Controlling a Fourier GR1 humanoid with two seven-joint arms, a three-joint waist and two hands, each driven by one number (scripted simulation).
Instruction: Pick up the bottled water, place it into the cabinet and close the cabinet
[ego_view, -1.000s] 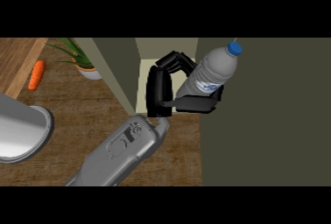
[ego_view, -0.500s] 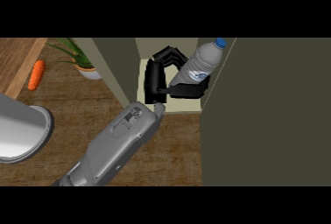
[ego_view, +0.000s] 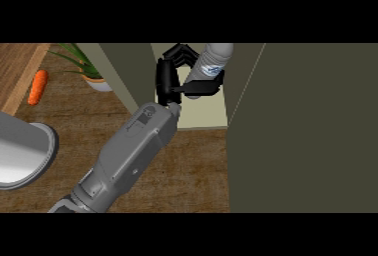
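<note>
Cabinet (ego_view: 203, 112): we see it open at the top middle of the frame, with a pale floor inside and a big dark door (ego_view: 310, 130) filling the right side.
Bottled water (ego_view: 208, 64): we see it inside the cabinet opening, held up above the pale floor; its top is cut off at the frame's upper edge.
Hand (ego_view: 171, 75): we see one black hand on a grey forearm coming from the lower left; its fingers (ego_view: 201, 88) curl round the bottle. We take it for the left hand.
Other hand: we cannot see it.
Table (ego_view: 184, 165): brown wood.
Upper left: a carrot (ego_view: 36, 86) and a potted plant (ego_view: 92, 75).
Left edge: a grey round thing (ego_view: 18, 155), partly cut off; we cannot tell what it is.
</note>
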